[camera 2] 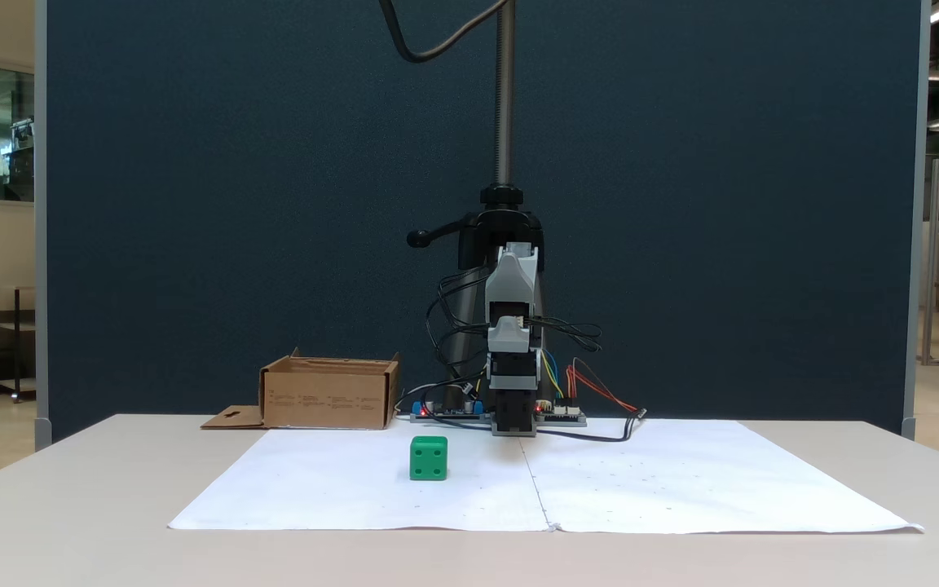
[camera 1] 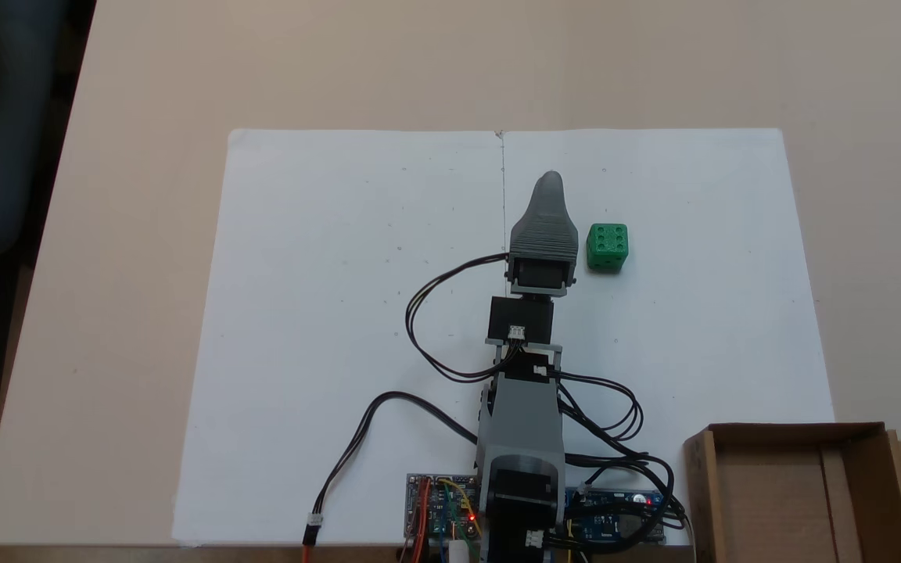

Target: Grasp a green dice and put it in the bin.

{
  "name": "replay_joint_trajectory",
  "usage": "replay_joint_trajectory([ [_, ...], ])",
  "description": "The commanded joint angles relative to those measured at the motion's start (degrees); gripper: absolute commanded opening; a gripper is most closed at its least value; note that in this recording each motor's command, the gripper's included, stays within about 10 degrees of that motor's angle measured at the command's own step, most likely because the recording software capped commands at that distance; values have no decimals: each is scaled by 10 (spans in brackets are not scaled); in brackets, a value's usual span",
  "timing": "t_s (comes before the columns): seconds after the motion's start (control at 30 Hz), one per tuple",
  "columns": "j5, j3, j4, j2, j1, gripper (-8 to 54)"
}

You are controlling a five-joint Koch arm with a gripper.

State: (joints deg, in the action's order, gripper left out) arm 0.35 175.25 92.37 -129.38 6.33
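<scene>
I see the green dice (camera 1: 607, 248) on the white paper (camera 1: 341, 313), just right of my end effector (camera 1: 550, 184) in the top view; whether the jaws are parted I cannot tell. It looks light, stiff, smooth; I would pinch two opposite flat faces.

The arm (camera 1: 525, 391) is built of grey printed links and black servo blocks. Its ribbed grey fingers (camera 1: 549, 188) taper to a rounded tip. Black cables (camera 1: 427, 313) loop from its nine o'clock side. Circuit boards (camera 1: 439, 508) with red lights flank the base.
</scene>
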Motion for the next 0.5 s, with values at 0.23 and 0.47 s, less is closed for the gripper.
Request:
replay_joint_trajectory([
  [0.23, -36, 41, 27, -63, 10, 446],
  [0.47, -35, 41, -2, -62, -21, 439],
])
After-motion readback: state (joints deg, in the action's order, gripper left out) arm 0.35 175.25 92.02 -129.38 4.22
